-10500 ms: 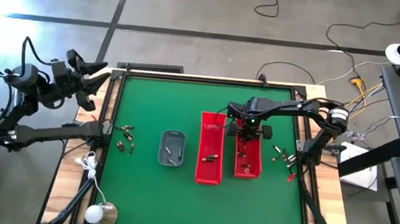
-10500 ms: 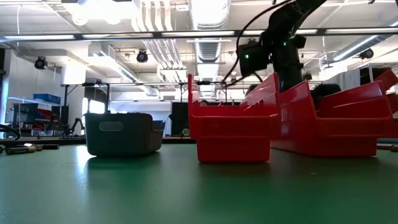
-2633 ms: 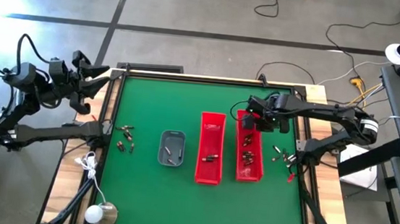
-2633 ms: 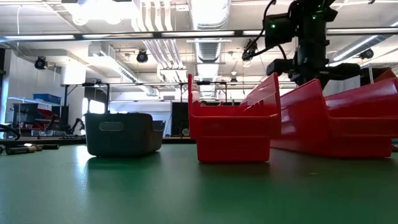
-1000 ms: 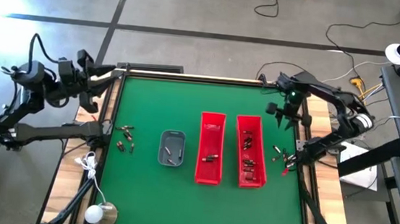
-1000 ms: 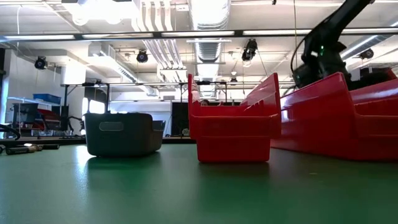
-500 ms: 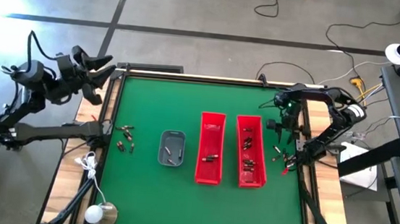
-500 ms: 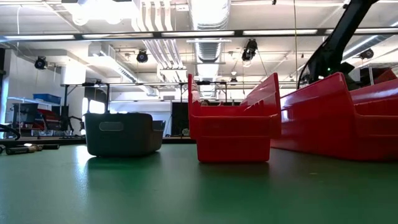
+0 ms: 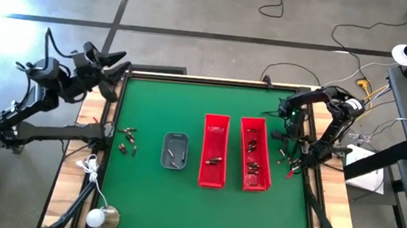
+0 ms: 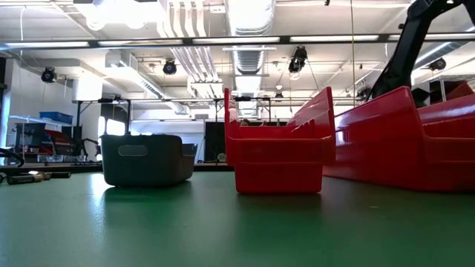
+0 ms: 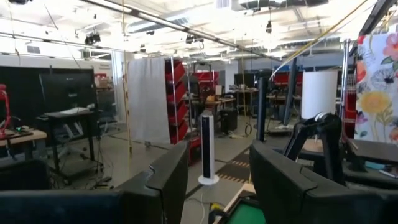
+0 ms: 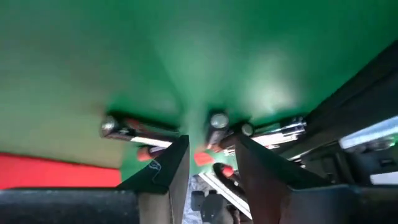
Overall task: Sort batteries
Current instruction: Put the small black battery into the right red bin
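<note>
Small dark batteries lie on the green mat in two loose groups, one at the left (image 9: pixel 129 132) and one at the right edge (image 9: pixel 286 158). More lie in the two red bins (image 9: pixel 212 175) (image 9: pixel 254 180) and in the grey tray (image 9: pixel 173 160). My right gripper (image 9: pixel 287 138) hovers low over the right group, tilted down and open. In the right wrist view several batteries (image 12: pixel 143 129) lie just beyond its fingertips (image 12: pixel 211 142). My left gripper (image 9: pixel 116 60) is held high beyond the table's far left corner, open and empty (image 11: pixel 219 152).
The red bins stand side by side right of centre and loom large in the low view (image 10: pixel 278 159) (image 10: pixel 401 141), with the grey tray (image 10: pixel 145 158) to their left. The table's dark frame rail (image 12: pixel 348 106) runs close beside the right batteries. Cables and a lamp lie off the near left corner.
My right gripper has come down from over the right red bin to the table's right edge, over the right group of batteries. My left gripper has drifted a little toward the table's far left corner, staying high.
</note>
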Robot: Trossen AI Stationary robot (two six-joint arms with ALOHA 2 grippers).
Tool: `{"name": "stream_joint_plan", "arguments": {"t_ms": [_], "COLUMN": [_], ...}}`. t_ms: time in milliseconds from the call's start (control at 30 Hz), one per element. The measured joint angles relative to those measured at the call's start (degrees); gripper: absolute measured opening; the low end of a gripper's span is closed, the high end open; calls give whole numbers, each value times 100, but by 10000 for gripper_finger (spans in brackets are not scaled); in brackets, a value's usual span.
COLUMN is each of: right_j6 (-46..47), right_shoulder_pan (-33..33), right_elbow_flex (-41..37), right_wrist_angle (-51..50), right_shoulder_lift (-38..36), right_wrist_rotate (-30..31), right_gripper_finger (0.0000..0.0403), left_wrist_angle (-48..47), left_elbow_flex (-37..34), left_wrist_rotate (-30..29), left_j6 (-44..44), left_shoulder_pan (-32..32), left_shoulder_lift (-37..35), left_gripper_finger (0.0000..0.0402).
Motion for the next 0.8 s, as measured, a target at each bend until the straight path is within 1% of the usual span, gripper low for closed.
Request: {"name": "stream_joint_plan", "arguments": {"t_ms": [233, 300, 467, 633, 800], "right_j6": [49, 53, 53, 44, -6], "right_shoulder_pan": [2, 2, 2, 2, 4], "right_elbow_flex": [-89, -89, -80, -78, -78], "right_wrist_angle": [379, 428, 454, 480, 492], "right_shoulder_lift": [-15, 14, 28, 22, 22], "right_wrist_rotate": [75, 50, 232, 253, 299], "right_gripper_finger": [118, 112, 89, 61, 45], "left_wrist_angle": [32, 37, 46, 50, 50], "left_elbow_flex": [0, 28, 52, 55, 55], "left_wrist_rotate": [-14, -115, -352, -358, -358], "left_j6": [106, 131, 159, 162, 238], "left_shoulder_pan": [4, 7, 11, 15, 15], "left_shoulder_lift": [112, 115, 72, 43, 45], "left_gripper_finger": [151, 151, 151, 151, 151]}}
